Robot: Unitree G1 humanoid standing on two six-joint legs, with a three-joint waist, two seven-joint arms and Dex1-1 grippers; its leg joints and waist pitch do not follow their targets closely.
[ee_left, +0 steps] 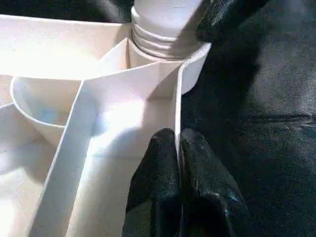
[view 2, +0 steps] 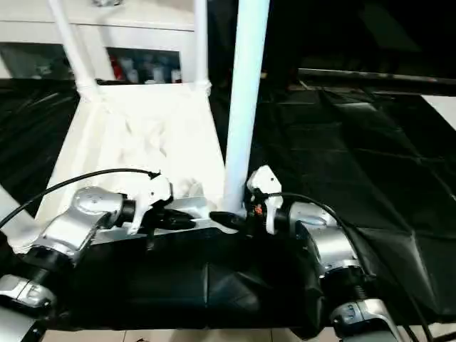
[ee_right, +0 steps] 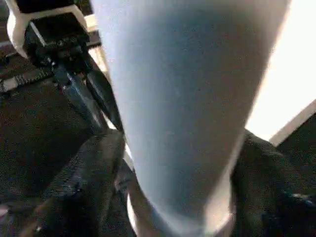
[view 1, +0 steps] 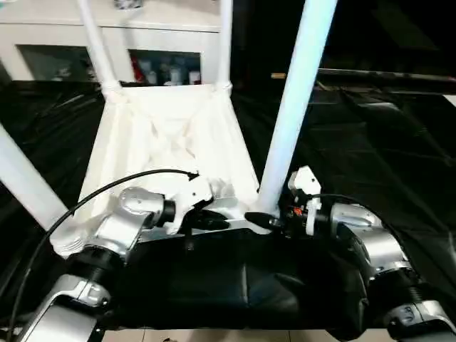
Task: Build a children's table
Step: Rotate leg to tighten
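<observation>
The children's table lies upside down, its white ribbed tabletop (view 1: 167,142) facing up with four white legs standing in the corner sockets. My left gripper (ee_left: 177,143) is shut on the thin near rim wall of the tabletop, close to the near right socket (ee_left: 168,44). The near right leg (view 1: 296,107) rises tall from that socket. My right gripper (view 1: 267,217) is closed around its base, with one finger (ee_right: 89,173) on either side of the tube. The near left leg (view 1: 25,185) leans out to the left, and the two far legs (view 1: 96,43) stand at the back corners.
The tabletop rests on a large black-draped table (view 1: 370,142). A white glass-door cabinet (view 1: 43,43) stands behind it. A black cable (view 1: 92,196) loops over my left forearm. The draped table's front edge runs well below both grippers.
</observation>
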